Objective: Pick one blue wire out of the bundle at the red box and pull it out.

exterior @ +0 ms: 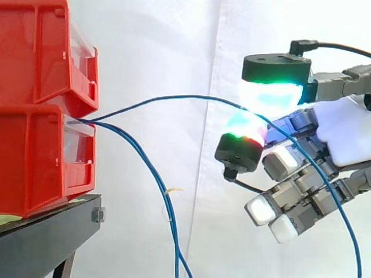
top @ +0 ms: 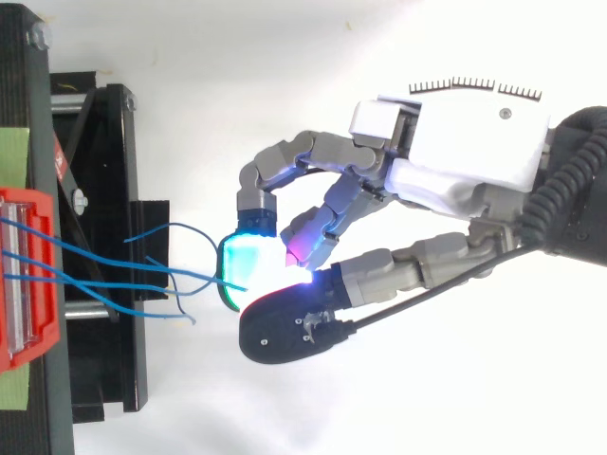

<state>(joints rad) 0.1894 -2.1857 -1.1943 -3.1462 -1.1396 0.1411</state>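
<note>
Two red bins are stacked at the left, and a bundle of blue wires [exterior: 156,179] comes out of the front of the lower red bin [exterior: 35,162]. One blue wire [exterior: 174,97] runs in a raised arc from that bin to my hand [exterior: 348,133]. There it is pinched between a green-glowing pad [exterior: 272,92] and a red and green pad below it. Past the pinch the wire drapes down across the curled fingers. From above, my hand [top: 455,161] sits right of the bin [top: 24,275], with the glowing pads closed on the wire.
The upper red bin [exterior: 35,52] overhangs the lower one. Both rest on a black stand [exterior: 52,231] whose frame reaches toward the hand in the top view [top: 104,190]. Other blue wires hang loose below the bin. A white curtain lies behind.
</note>
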